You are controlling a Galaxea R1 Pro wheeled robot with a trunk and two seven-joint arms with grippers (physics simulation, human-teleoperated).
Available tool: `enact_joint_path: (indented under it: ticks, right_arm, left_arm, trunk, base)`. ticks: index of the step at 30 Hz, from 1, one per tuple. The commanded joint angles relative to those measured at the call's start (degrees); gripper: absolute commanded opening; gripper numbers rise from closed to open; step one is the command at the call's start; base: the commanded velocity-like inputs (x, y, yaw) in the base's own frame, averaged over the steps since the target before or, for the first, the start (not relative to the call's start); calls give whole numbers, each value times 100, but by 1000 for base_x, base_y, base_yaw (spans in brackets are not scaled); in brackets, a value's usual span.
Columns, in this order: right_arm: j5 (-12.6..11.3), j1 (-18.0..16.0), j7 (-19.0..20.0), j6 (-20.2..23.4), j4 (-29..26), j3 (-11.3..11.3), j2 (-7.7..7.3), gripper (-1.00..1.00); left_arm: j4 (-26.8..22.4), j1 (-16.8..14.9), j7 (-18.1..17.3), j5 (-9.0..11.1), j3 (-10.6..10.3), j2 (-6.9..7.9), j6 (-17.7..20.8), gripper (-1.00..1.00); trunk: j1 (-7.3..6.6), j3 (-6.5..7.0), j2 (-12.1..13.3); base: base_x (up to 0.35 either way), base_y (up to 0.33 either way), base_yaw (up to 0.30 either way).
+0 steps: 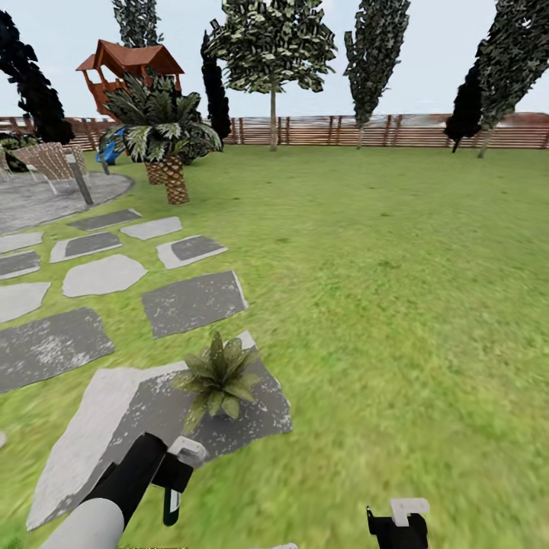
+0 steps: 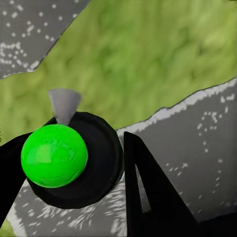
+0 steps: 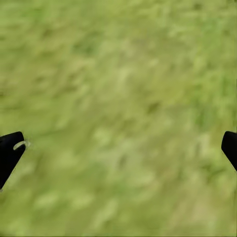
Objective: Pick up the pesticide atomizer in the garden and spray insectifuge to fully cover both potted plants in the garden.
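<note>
One potted plant [image 1: 219,374], a low rosette of pointed green leaves, stands on a large grey stepping stone [image 1: 114,415] just ahead of my left arm; its pot is hidden under the leaves. My left gripper [image 1: 174,476] hovers near the stone's near edge, shut on the pesticide atomizer [image 2: 54,155]. In the left wrist view the atomizer is a bright green ball on a black round body with a grey cone nozzle, held between the two black fingers [image 2: 153,197]. My right gripper [image 1: 400,522] hangs open over bare lawn, its fingertips [image 3: 10,150] wide apart with nothing between them.
More stepping stones [image 1: 194,301] run off to the left over the lawn. A palm-like plant with a scaly trunk [image 1: 164,137], a wooden playhouse [image 1: 130,69] and a woven chair [image 1: 49,162] stand far left. The slat fence [image 1: 343,131] and trees close the back.
</note>
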Motion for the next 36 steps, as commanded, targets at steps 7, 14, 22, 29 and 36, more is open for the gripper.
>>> enact_joint_path:
  ticks: [7,14,22,29,36]
  right_arm:
    - [69,0,-12,-19,6,-41,-20,100]
    - [69,-3,-12,-11,6,-41,-16,100]
    - [69,0,-12,-10,6,-37,-7,100]
    - [69,0,-12,-10,6,-38,-10,100]
    - [61,-4,-5,-19,-2,-40,-16,100]
  left_arm:
    - [-17,-3,-53,-72,27,-60,0,-100]
    - [-17,-3,-45,-74,27,-71,1,-100]
    - [-23,-3,-45,-74,27,-71,0,-100]
    - [-21,-3,-45,-68,27,-78,0,-100]
    - [-10,-3,167,-67,28,-105,-2,-100]
  trunk:
    - [-1,-2,-2]
    - [-1,-2,-2]
    - [-1,-2,-2]
    - [-1,-2,-2]
    - [-1,-2,-2]
  base:
    - [320,0,14]
    - [292,-127,0]
    - [24,-64,215]
    - [21,0,209]
    - [7,0,9]
